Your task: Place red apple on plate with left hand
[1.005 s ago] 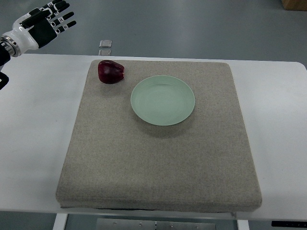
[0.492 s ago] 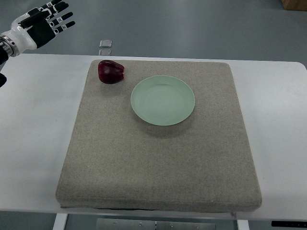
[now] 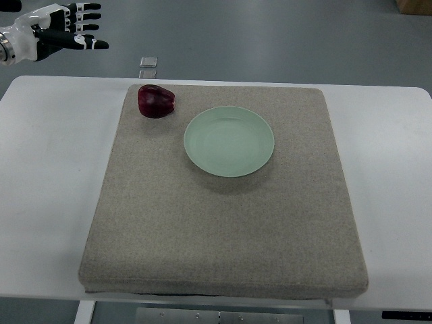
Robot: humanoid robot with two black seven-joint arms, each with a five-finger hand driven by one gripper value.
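A dark red apple [image 3: 156, 100] lies on the far left part of a beige mat [image 3: 223, 229]. Just right of it, apart from it, sits a pale green plate [image 3: 229, 141], with nothing on it. My left hand [image 3: 67, 30] hovers at the top left corner, beyond the table's far edge and well up-left of the apple. Its fingers are spread and point right, holding nothing. The right arm does not show.
The mat covers most of a white table [image 3: 47, 175]. A small silvery object [image 3: 148, 61] lies on the grey floor beyond the table's far edge. A brown box corner [image 3: 415, 5] shows at top right.
My left hand has stayed at the top left corner and turned so that its fingers point right. The apple and plate have not moved.
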